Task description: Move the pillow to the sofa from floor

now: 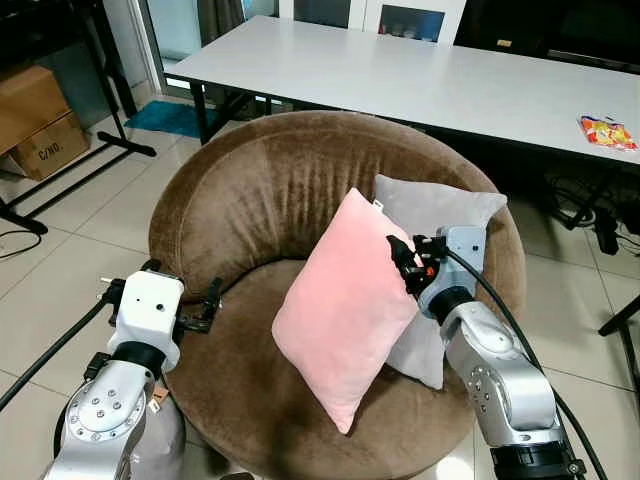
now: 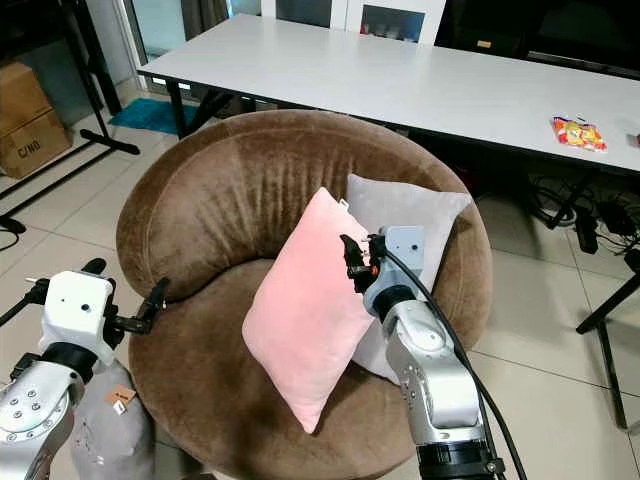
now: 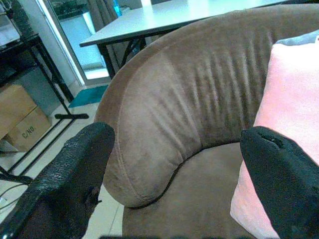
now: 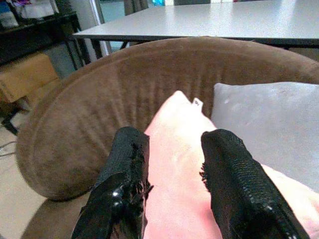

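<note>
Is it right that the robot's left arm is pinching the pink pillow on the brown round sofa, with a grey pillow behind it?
Not quite: neither gripper pinches the pink pillow; the right gripper's fingers are open in front of it, as the right wrist view shows. The left gripper hangs open beside the brown round sofa. The grey pillow does sit behind the pink one.

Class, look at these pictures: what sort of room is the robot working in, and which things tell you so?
Probably a living or study room in a home: a round brown sofa with a pink pillow, a long white table behind it, and a tiled floor.
</note>
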